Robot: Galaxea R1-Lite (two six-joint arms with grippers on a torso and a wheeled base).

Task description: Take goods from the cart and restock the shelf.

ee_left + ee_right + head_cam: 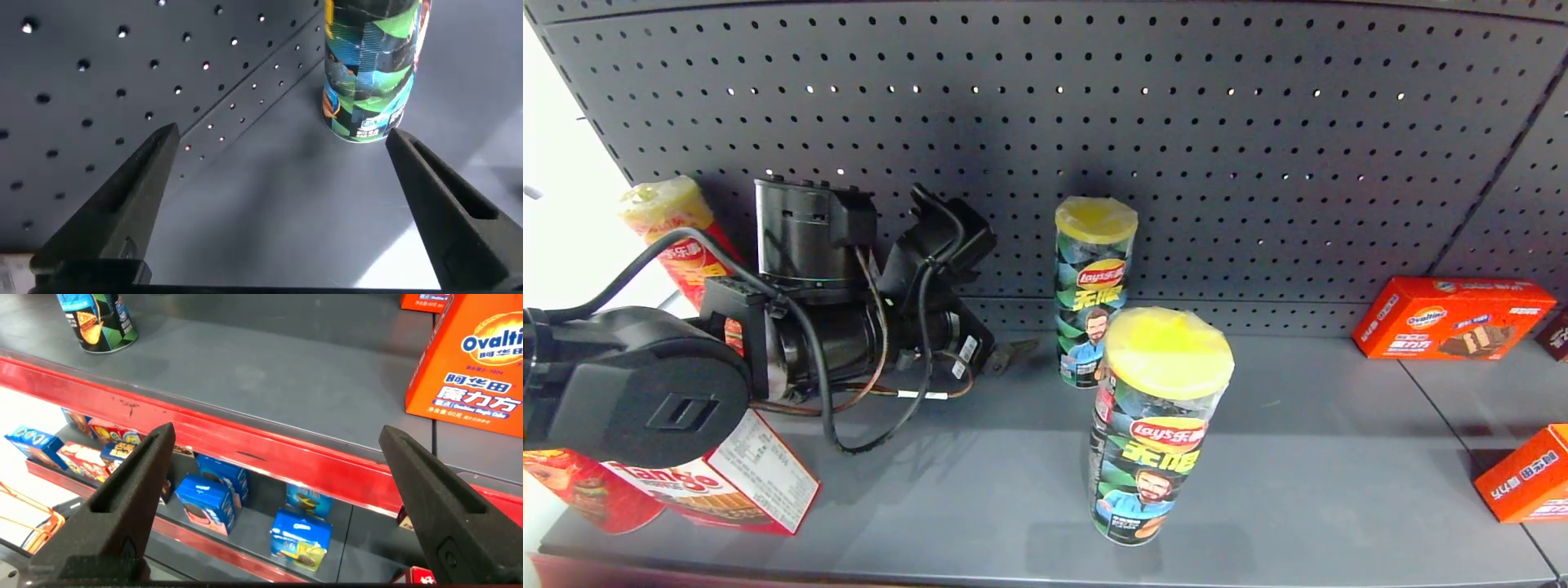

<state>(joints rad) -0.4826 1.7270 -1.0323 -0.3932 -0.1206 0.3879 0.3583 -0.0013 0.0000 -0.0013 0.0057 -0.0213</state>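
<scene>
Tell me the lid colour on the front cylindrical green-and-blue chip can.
Yellow plastic lid, best seen in the head view.

Green-blue chip cans [1152,465], yellow lids [1168,353], orange boxes [1454,317], grey perforated backboard [1176,122]

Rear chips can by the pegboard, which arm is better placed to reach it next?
Left, likely. The left hand, open, is over the shelf, pointing at the rear chips can. The right hand hangs open before the shelf's red edge, farther off.

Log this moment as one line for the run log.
left gripper: open, empty, over shelf, facing rear chip can | right gripper: open, empty, off the shelf's front edge | front chip can: upright on shelf
</scene>
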